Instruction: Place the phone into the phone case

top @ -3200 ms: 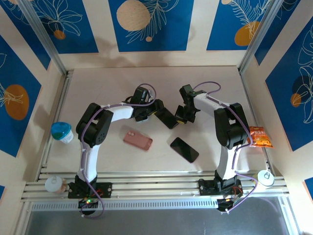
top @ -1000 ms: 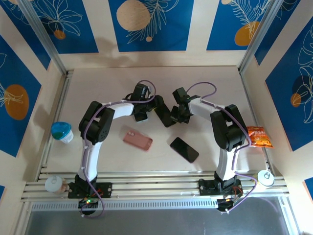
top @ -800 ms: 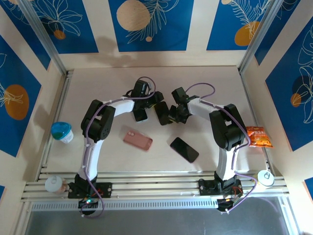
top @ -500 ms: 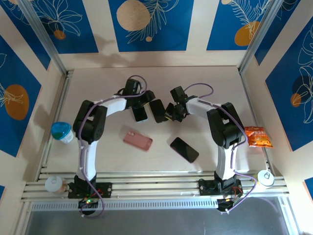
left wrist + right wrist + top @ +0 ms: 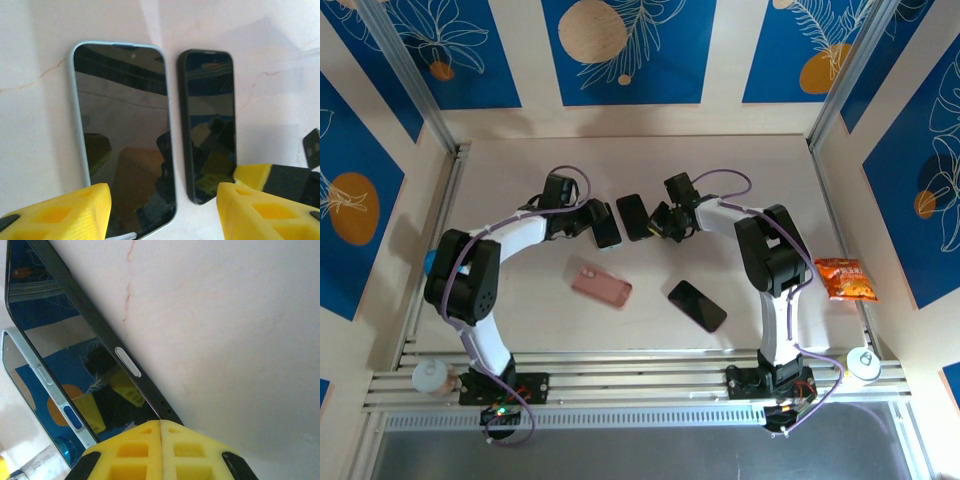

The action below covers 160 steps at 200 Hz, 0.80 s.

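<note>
Top view: the pink case (image 5: 601, 287) appears empty. The blue-rimmed phone (image 5: 607, 226) and the dark phone (image 5: 633, 216) lie side by side at its 12 o'clock, so the insertion is not yet begun.

Left wrist view: the left gripper (image 5: 162, 215) hangs half open over the blue-rimmed phone's near end, gripping nothing.

Right wrist view: the right gripper (image 5: 160, 450), fingers pressed together and empty, meets the dark phone's corner.

Both arms extended toward the far centre, left hand (image 5: 160, 215) low with fingers parted, right hand (image 5: 160, 442) low facing it, fingers pressed together
</note>
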Motion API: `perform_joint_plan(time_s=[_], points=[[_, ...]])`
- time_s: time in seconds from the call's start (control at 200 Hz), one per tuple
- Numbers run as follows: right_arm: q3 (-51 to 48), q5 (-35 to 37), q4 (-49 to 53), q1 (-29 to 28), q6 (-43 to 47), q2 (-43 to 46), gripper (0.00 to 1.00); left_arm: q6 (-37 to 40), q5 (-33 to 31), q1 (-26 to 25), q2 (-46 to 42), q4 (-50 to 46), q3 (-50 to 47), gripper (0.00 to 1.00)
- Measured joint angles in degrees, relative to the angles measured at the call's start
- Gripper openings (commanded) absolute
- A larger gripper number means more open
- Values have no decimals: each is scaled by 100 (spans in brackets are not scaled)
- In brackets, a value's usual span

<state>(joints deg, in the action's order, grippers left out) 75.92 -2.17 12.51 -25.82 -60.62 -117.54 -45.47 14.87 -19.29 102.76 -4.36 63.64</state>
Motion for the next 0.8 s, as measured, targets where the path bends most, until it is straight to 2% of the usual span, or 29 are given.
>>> perform_joint_plan(time_s=[0.365,0.39,0.48,0.58,0.66,0.8], points=[[57,216,-37,-98,107,13,0,24,4,4,-28,85,-256,59],[-24,254,-48,-118,146,76,5,35,4,4,-59,83,-319,59],[-505,437,42,-201,304,518,37,94,-2,-28,-278,-7,-601,59],[-997,579,337,-249,699,1198,58,144,-66,-122,-603,-149,-861,59],[-1132,667,678,-271,1075,1727,67,199,-142,-284,-876,-260,-1034,59],[-1320,791,1248,-275,1766,2503,75,258,-315,-680,-1270,-455,-1351,59]])
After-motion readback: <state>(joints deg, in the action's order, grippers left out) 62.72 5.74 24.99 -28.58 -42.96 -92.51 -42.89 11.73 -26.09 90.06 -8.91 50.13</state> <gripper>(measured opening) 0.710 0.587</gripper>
